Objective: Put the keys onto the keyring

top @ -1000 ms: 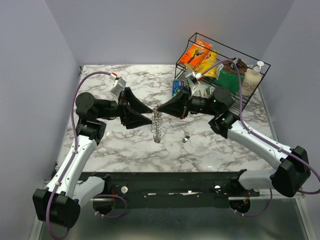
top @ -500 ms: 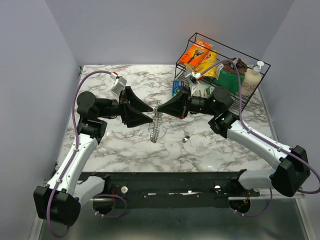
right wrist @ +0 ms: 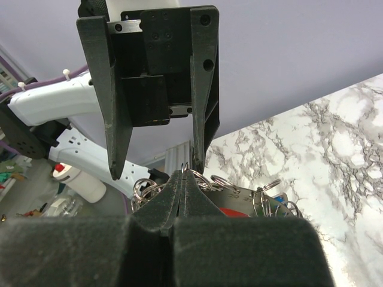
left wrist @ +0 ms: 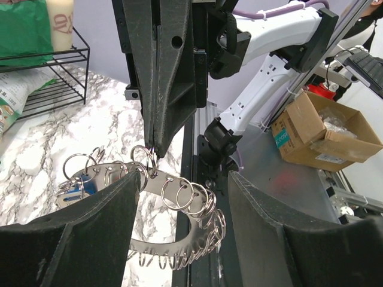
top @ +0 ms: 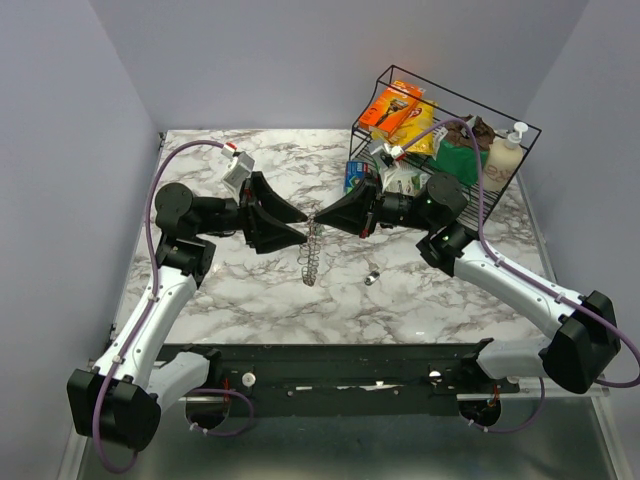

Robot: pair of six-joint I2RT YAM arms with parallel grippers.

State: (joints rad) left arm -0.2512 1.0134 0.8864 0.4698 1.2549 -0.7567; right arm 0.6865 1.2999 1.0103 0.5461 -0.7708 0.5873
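The keyring (top: 313, 255), one flat silver metal loop crowded with small silver rings and keys, hangs over the middle of the white marbled table (top: 250, 300), between two black-and-white arms. Both arms reach inward with forearms about level, their tips nearly meeting. The right end effector (top: 318, 222) is pressed together, pinching the loop's top. The left end effector (top: 300, 231) stands spread wide beside the loop; whether it touches the loop cannot be told. One small silver key (top: 371, 277) lies alone on the table, right of the loop.
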